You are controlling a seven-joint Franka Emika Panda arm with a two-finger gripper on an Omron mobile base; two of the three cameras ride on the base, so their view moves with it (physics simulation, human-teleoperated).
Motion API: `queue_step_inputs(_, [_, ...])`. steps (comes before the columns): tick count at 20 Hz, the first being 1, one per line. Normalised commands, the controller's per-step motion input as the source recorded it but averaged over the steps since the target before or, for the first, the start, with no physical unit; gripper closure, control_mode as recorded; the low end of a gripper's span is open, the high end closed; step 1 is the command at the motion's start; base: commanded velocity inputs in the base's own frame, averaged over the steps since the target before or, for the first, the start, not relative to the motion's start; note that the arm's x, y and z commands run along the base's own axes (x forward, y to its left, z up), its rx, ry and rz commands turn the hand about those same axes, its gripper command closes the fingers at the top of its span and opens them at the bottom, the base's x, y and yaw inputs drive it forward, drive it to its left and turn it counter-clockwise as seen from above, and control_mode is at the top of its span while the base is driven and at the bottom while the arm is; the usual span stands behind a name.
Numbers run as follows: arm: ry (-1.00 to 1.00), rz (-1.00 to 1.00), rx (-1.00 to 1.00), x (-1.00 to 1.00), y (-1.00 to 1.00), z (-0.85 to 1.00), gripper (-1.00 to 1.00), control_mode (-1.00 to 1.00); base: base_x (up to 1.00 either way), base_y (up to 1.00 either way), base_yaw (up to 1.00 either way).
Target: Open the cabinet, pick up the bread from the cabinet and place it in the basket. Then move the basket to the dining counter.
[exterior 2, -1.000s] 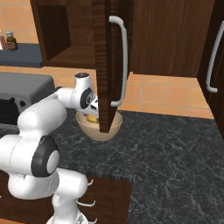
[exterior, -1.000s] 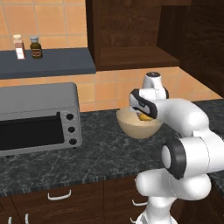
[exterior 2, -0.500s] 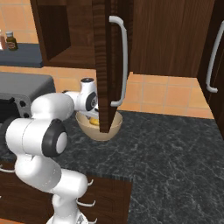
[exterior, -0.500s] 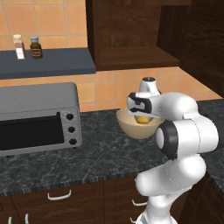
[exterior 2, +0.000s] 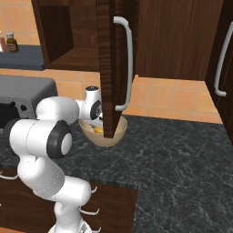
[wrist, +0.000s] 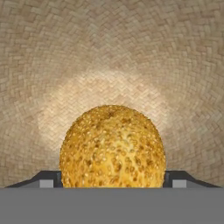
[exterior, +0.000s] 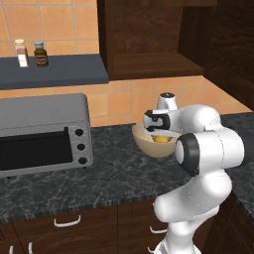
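The round tan basket (exterior: pixel 147 147) stands on the black granite worktop under the open cabinet (exterior: pixel 149 39). The cabinet's door (exterior 2: pixel 107 68) with its silver handle (exterior 2: pixel 129 63) swings out in front of the basket (exterior 2: pixel 117 135). My gripper (exterior: pixel 159 135) reaches down into the basket, shut on the golden bread (exterior: pixel 160 139). In the hand view the bread (wrist: pixel 112 146) fills the gap between my fingertips (wrist: pixel 48 179), with the woven basket floor (wrist: pixel 109 52) beyond it. The right base view shows the bread (exterior 2: pixel 97 130) just left of the door edge. The dining counter is out of view.
A grey toaster oven (exterior: pixel 42 134) sits on the worktop left of the basket. Two small bottles (exterior: pixel 31 53) stand on a dark wall shelf (exterior: pixel 59 72) above it. Drawers with white handles (exterior: pixel 67 222) run below the worktop. Another tall cabinet door (exterior 2: pixel 223 63) is at the right.
My hand has moved lower into the basket with the bread. The arm's elbow has risen and swung away from the cameras. Basket, door and oven have not moved.
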Motion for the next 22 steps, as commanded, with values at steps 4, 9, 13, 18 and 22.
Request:
queue_step_inputs(4, [0.0, 0.0, 0.0, 0.0, 0.0, 0.0, -1.0, -1.0, 0.0, 0.0, 0.0])
queue_step_inputs(9, [0.0, 0.0, 0.0, 0.0, 0.0, 0.0, -1.0, -1.0, 0.0, 0.0, 0.0])
queue_step_inputs(13, [-0.03, -0.04, 0.0, 0.0, 0.0, 0.15, -1.0, -1.0, 0.0, 0.0, 0.0])
queue_step_inputs(18, [-0.07, -0.09, 0.01, -0.29, -0.08, 0.42, -1.0, -1.0, 0.0, 0.0, 0.0])
queue_step_inputs(22, [-0.02, -0.15, 0.07, -0.84, -0.56, 0.31, -1.0, -1.0, 0.0, 0.0, 0.0])
